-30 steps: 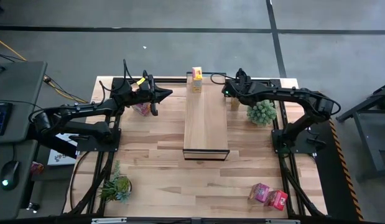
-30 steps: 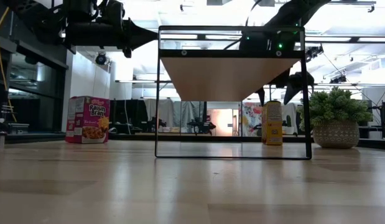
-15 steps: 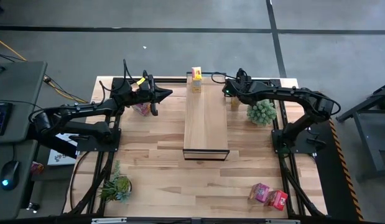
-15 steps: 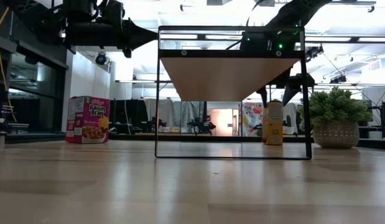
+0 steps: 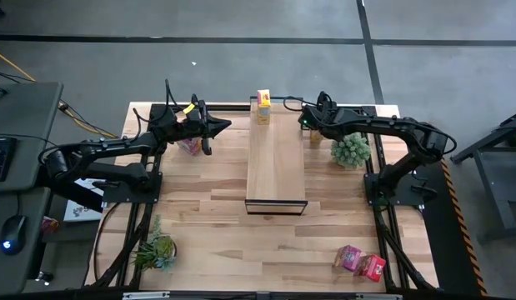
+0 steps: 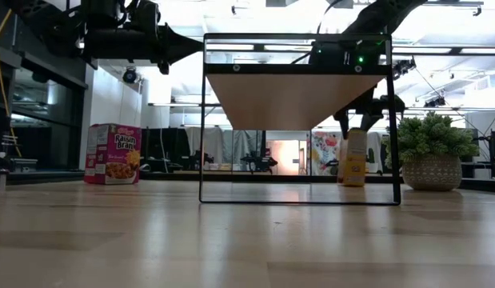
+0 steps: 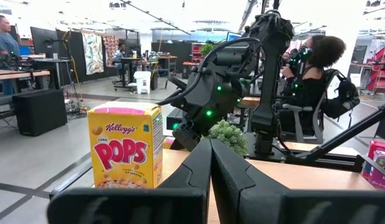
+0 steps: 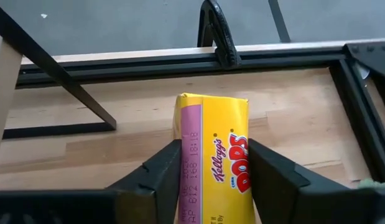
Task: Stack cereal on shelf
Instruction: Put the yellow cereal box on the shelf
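A yellow cereal box (image 5: 314,137) stands on the table right of the shelf (image 5: 275,162), a raised wood board in a dark frame. My right gripper (image 8: 214,146) is down over this box (image 6: 355,156), a finger on either side. A second yellow box (image 5: 263,107) stands on the shelf's far end and also shows in the left wrist view (image 7: 125,146). A pink box (image 6: 112,154) stands on the table left of the shelf. My left gripper (image 5: 220,126) hovers shut above the table beside it, at shelf height. My right gripper pinches the yellow box's upper part (image 8: 211,124) between its two fingers (image 8: 164,165), which lie against opposite sides. The fingers come from above, slanting down from the table's right side. The box stays upright with its bottom on the table (image 6: 355,182).
A red box (image 5: 373,267) and a pink box (image 5: 348,257) lie near the table's near right corner. One potted plant (image 5: 351,150) stands just right of the right gripper, another (image 5: 157,250) near the near left corner. Bare shelf top stretches toward the near edge.
My right gripper has closed on the yellow box, and its fingers now straddle the box's top. The box has shifted slightly toward the table's right in the low view. My left arm has kept still.
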Robot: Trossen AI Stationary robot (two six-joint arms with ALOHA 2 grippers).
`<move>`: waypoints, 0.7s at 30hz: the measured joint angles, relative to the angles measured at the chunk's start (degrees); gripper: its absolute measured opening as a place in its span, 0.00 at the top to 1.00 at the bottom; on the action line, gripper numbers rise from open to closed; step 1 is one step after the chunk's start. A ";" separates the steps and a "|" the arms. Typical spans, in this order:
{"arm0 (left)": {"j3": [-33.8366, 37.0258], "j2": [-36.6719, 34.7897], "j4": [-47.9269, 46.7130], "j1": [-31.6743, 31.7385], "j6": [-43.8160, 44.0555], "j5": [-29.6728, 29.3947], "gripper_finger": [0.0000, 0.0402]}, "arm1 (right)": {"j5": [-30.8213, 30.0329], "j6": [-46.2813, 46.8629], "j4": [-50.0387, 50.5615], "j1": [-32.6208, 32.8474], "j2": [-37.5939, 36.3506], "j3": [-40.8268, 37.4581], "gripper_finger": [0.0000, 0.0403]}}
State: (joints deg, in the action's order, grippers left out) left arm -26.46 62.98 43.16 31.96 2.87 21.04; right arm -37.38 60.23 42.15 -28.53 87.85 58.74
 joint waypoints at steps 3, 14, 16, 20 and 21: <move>0.00 0.00 0.02 -0.01 0.00 0.00 1.00 | -0.67 -1.06 -0.01 0.00 -0.28 0.00 0.63; 0.00 0.00 0.02 0.01 -0.09 -0.04 1.00 | -1.19 -10.50 1.13 -0.05 -11.07 3.39 0.63; 0.00 0.00 0.04 0.01 -0.09 -0.20 1.00 | 0.51 -13.41 1.63 0.46 -13.37 5.62 0.63; 0.00 0.00 0.04 0.01 -0.09 -0.64 1.00 | 2.94 -16.84 3.26 3.17 -15.41 11.42 0.63; 0.00 0.00 0.04 0.01 -0.09 -0.68 1.00 | 2.87 -17.22 4.07 4.27 -15.39 13.07 0.63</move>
State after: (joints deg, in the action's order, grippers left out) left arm -26.46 62.98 43.20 31.97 2.79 20.36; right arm -34.51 43.01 46.22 -24.27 72.46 71.81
